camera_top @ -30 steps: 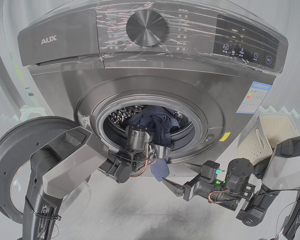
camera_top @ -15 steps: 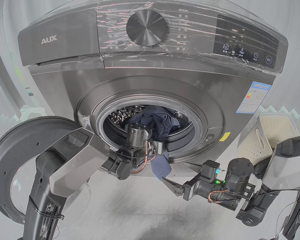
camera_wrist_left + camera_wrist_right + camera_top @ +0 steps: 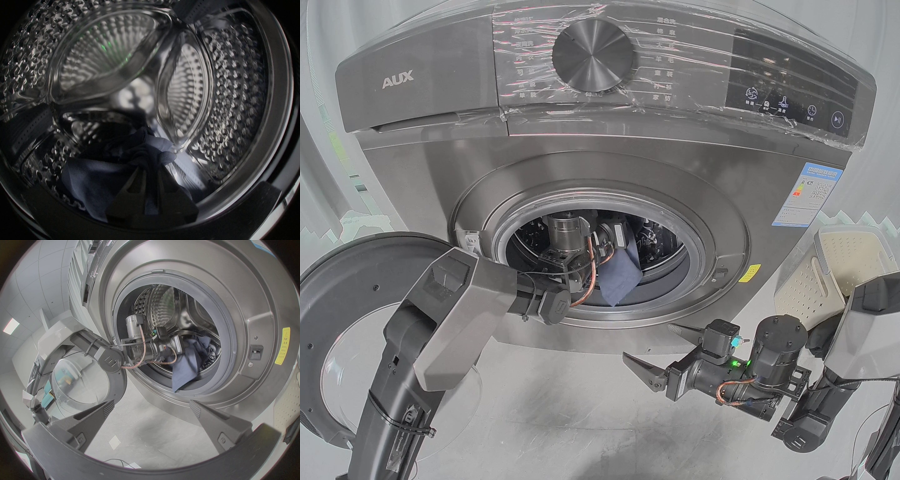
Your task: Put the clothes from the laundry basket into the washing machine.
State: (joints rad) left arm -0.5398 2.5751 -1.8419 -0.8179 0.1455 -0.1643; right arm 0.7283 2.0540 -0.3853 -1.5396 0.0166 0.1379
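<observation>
Inside the washing machine point(image 3: 650, 162), the left gripper point(image 3: 151, 176) pinched a navy garment point(image 3: 619, 276); just below the machine's opening, the right gripper point(image 3: 151, 405) hung spread wide.

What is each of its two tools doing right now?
Left tool: closed on the navy garment, inside the drum.
Right tool: open, holding nothing.

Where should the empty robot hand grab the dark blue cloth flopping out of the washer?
Probably pinch the hanging flap of the dark blue cloth, with the open right gripper coming from the front and below. That flap droops free at the grey door seal. The rest is bunched inside, clamped by the left gripper.
</observation>
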